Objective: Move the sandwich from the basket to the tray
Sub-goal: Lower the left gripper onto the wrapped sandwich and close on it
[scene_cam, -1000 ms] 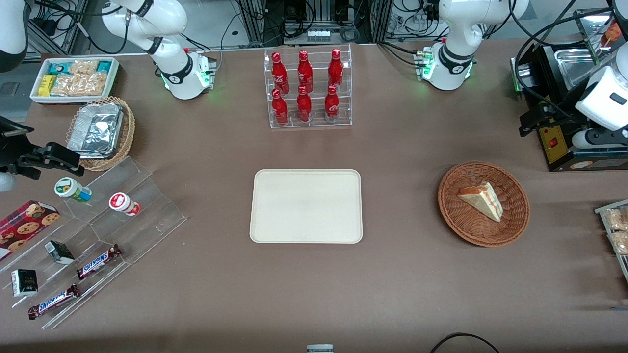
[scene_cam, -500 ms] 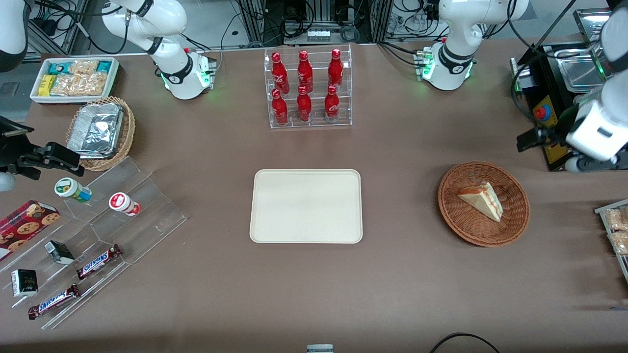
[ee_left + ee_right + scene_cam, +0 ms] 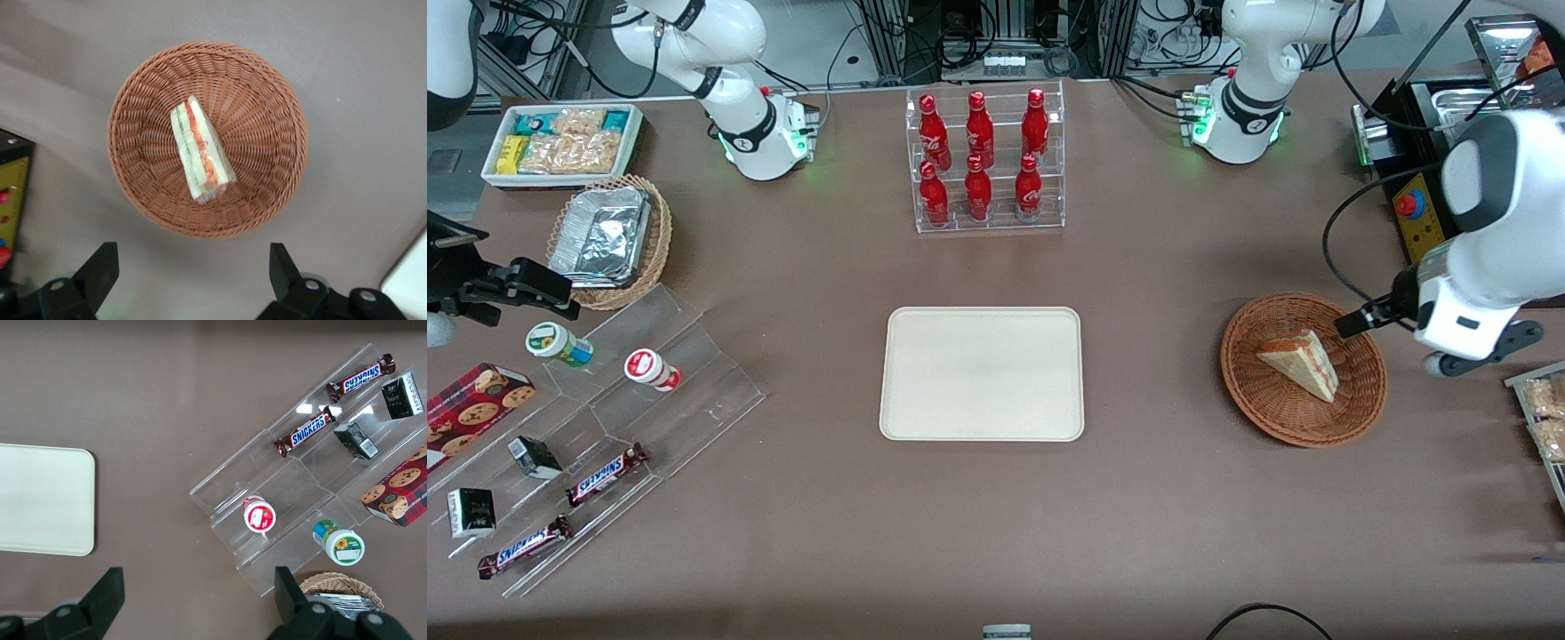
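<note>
The task is at its very beginning: the small triangular sandwich [image 3: 1302,361] of pale cream bread, with red-orange and green filling at its edge, lies inside the round reddish-brown woven wicker basket [image 3: 1254,391], which sits in the right part of the front view. The flat cream-beige rectangular plastic tray [image 3: 982,373], in the middle of that view, has nothing on it and is well apart from the basket. So nothing is done yet; the reaching, the grasp, the carry and the release on the tray are all left, as far as I can judge. The left arm's gripper [image 3: 193,270] hangs above the table just beside the basket's rim, with its two dark fingers [image 3: 101,267] spread wide and holding nothing. In the wrist view, the sandwich [image 3: 200,152] lies on its side in the middle of the basket [image 3: 280,127], with its filling edge turned upward. Compared with the earlier front pictures, the white arm has moved from the black machine [image 3: 1414,191] at the upper right edge of the frame down toward the basket, and now its body is just beside the basket. The sandwich, the basket and the tray have not shifted.
</note>
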